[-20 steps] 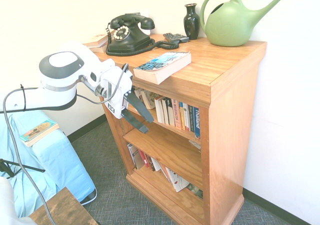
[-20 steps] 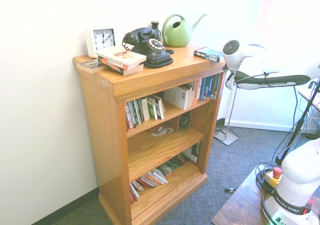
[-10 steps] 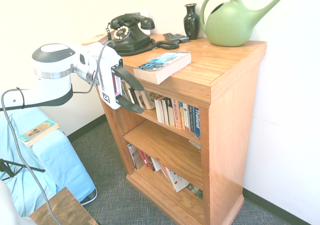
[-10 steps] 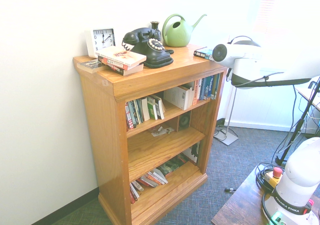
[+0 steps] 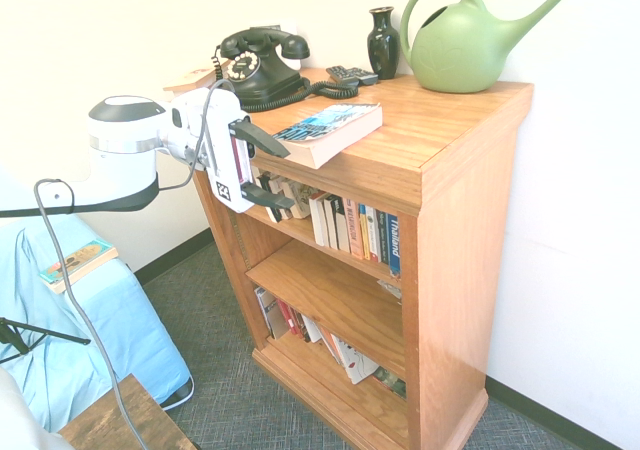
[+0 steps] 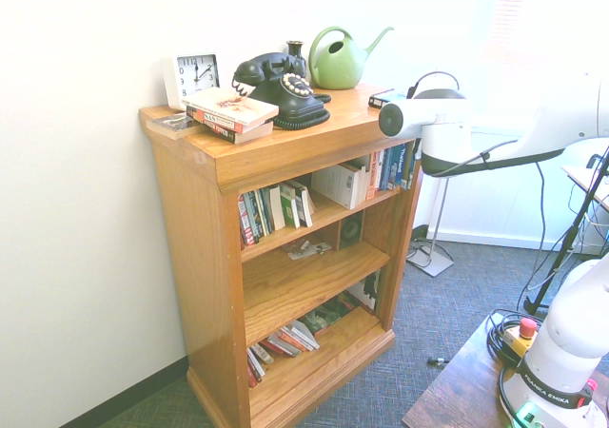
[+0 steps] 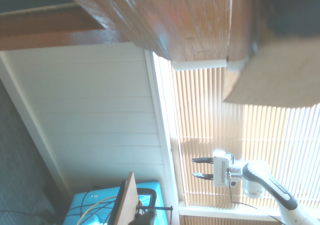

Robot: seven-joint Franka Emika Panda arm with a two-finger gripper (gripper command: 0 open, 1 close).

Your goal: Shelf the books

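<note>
First exterior view shows the tool with its fingers spread and holding nothing, pointing roughly level at the front edge of the shelf, with the blue paperback lying flat on the shelf top at about 2 o'clock from the tool, one corner overhanging the front edge. No part of the tool touches the book, so the pickup is judged not yet made. Rows of books stand on the upper shelf board below, but this paperback and the small stack at the far end of the top are still unshelved.
</note>
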